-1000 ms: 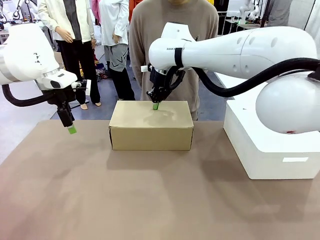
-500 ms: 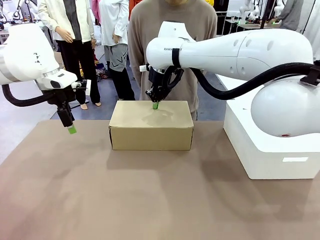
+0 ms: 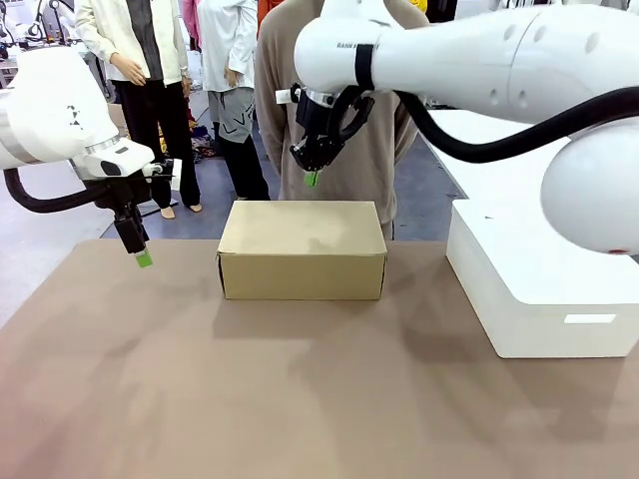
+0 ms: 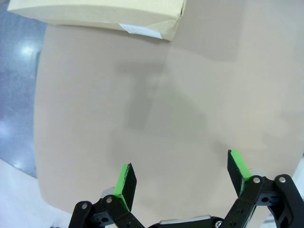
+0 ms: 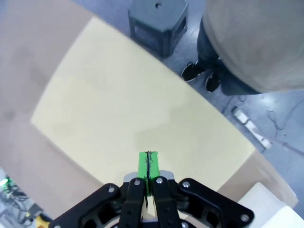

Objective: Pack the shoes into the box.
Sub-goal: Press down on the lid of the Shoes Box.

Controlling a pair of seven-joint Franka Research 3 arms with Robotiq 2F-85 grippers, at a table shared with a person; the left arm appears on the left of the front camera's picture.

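1. Front view: the box (image 3: 302,249) sits shut on the brown surface (image 3: 300,399), near its far edge and about midway across, with its lid flat down. The right hand (image 3: 313,178) hangs in the air above the box's far edge, clear of the lid, its green pads pressed together on nothing. The left hand (image 3: 143,257) hovers over the surface's left part, well apart from the box; from this angle its fingers overlap. A larger white box (image 3: 539,279) stands on the right of the surface. A person (image 3: 344,110) in a tan-brown top stands just behind the box.

2. Left wrist view: the left hand (image 4: 183,183) is spread wide and empty, its two green fingertips (image 4: 124,180) far apart over bare surface (image 4: 156,118). One end of the box (image 4: 95,14) lies along the top edge, a white label (image 4: 140,30) on its end wall.

3. Right wrist view: the right hand (image 5: 148,166) is clenched, pads meeting in one green strip, holding nothing. Below it spreads the closed lid of the box (image 5: 133,114). Past the box's far side are the person's shoes (image 5: 202,76) on the floor and a dark stool (image 5: 159,23).
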